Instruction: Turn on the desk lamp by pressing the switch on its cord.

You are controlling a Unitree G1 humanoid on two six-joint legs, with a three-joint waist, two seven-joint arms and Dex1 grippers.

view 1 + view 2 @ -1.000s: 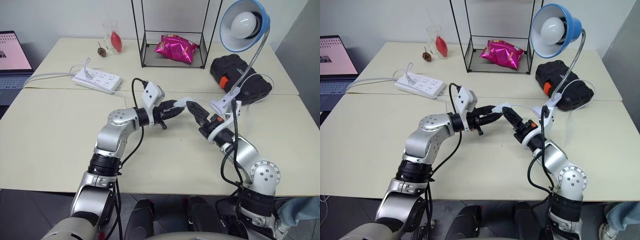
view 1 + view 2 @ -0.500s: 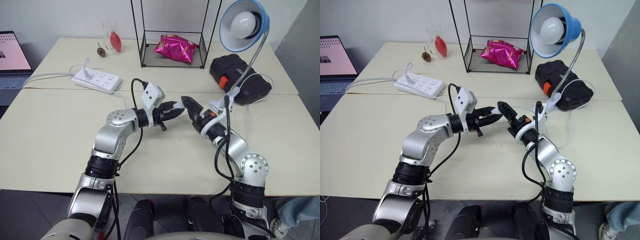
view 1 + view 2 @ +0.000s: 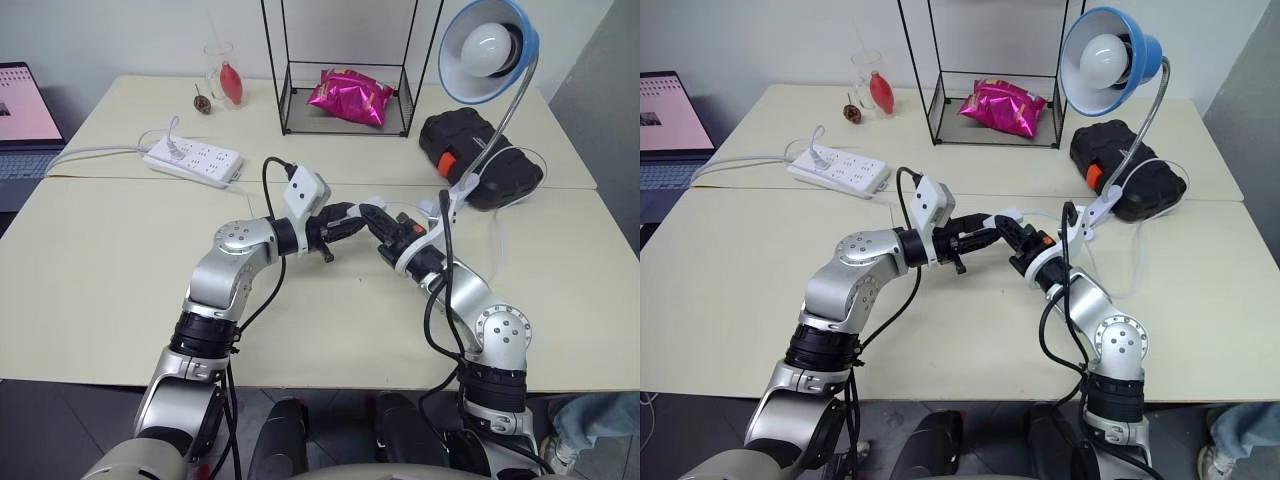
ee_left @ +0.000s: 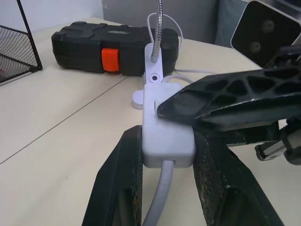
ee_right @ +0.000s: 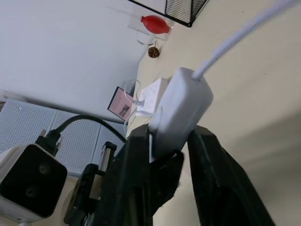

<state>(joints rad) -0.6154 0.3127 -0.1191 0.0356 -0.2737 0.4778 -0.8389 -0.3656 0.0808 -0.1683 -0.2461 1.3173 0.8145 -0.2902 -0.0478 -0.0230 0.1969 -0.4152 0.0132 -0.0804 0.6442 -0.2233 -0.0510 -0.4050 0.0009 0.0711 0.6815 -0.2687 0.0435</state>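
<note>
We are reaching both arms inward above the middle of the tabletop (image 3: 120, 260). Our left gripper (image 4: 164, 155) is pinching the switch (image 4: 165, 123) level, off the surface. Our right gripper (image 5: 162, 141) is clamping the same switch from the opposite side; the cord (image 4: 157, 202) is trailing out.

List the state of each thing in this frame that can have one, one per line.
desk lamp: bulb unlit, off.
switch: held off the table between both hands.
left hand: shut on the switch's sides.
right hand: shut on the switch, one finger on its top face.
cord: attached to the switch.
laptop: open, screen lit.
black case: closed.
</note>
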